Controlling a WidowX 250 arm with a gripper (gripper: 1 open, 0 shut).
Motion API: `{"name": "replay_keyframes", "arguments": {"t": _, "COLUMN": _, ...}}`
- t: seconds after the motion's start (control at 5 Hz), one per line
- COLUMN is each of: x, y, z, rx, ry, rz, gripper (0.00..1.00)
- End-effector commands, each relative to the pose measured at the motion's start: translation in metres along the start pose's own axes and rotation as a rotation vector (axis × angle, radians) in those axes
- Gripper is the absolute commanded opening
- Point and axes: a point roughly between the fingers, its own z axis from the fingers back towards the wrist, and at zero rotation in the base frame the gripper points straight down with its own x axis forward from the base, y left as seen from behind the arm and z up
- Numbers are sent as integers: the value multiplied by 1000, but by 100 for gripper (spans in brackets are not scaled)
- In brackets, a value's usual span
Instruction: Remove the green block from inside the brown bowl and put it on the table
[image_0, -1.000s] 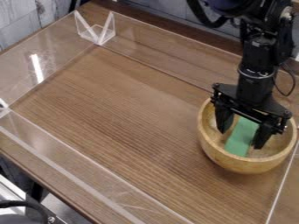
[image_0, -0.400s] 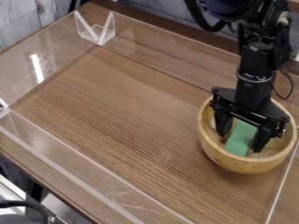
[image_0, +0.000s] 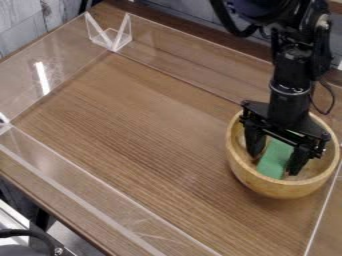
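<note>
1. Gripper (image_0: 283, 150): black, pointing straight down from a black arm (image_0: 295, 60), lowered inside the brown bowl. Jaws spread wide, one to each side of the green block.
2. Fingers (image_0: 257, 137): the left-hand finger stands just beside the block's left edge; the right-hand finger is near the block's right edge, close to the bowl's inner wall. Whether either finger actually touches the block cannot be told from this view. No grip is closed on it.
3. Green block (image_0: 278, 158): small, bright green, flat bar, lying tilted inside the bowl between the fingers, its lower end toward the bowl's near inner wall. Partly hidden by the fingers.
4. Brown bowl (image_0: 254, 174): round, light tan wood, thick rim, upright on the table at the right side, close to the clear plastic wall at the near right edge.
5. Table (image_0: 147, 120): brown wood-grain top with dark streaks, bordered by low clear plastic walls (image_0: 34, 140).
6. Change from the earlier frames: the gripper has moved slightly down and to the left. Block and bowl sit in the same places, and the jaws are equally wide apart.
</note>
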Motion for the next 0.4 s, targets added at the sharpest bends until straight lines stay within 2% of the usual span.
{"name": "replay_keyframes", "arguments": {"t": 0.0, "x": 4, "y": 2, "z": 11, "rx": -11, "ry": -28, "rz": 11, "gripper": 100}}
{"name": "replay_keyframes", "arguments": {"t": 0.2, "x": 3, "y": 4, "z": 11, "rx": -14, "ry": -25, "rz": 14, "gripper": 100}}
